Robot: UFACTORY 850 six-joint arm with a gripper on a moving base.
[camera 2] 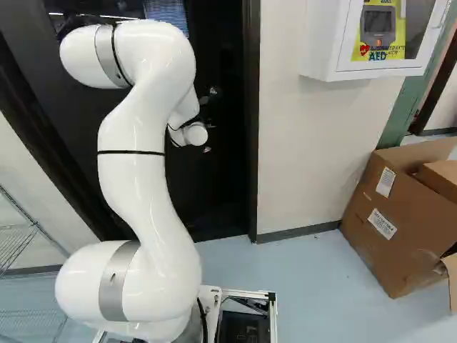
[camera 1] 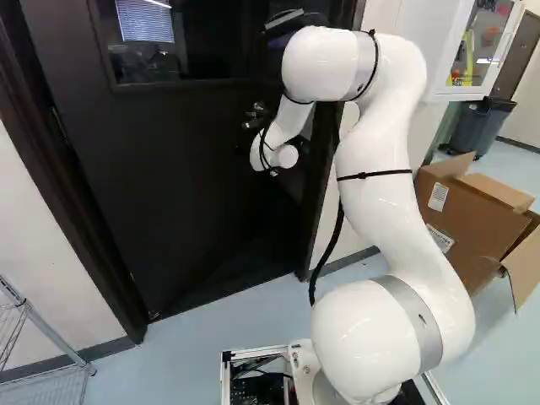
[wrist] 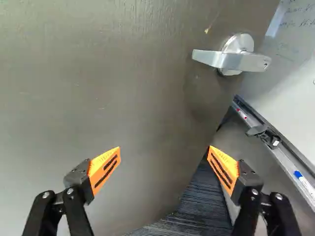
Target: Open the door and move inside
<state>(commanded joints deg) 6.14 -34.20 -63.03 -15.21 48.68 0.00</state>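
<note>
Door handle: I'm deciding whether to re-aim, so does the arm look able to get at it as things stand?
Probably yes, with a shift of aim: the gripper stands open and nothing shows between it and the handle, which lies ahead, off to one side.

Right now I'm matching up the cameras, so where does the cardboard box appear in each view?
Left base view: cardboard box at the right, past the arm.
Right base view: at the right, below the white cabinet.
Wrist view: not in it.
Landmark in all three: the door.
</note>
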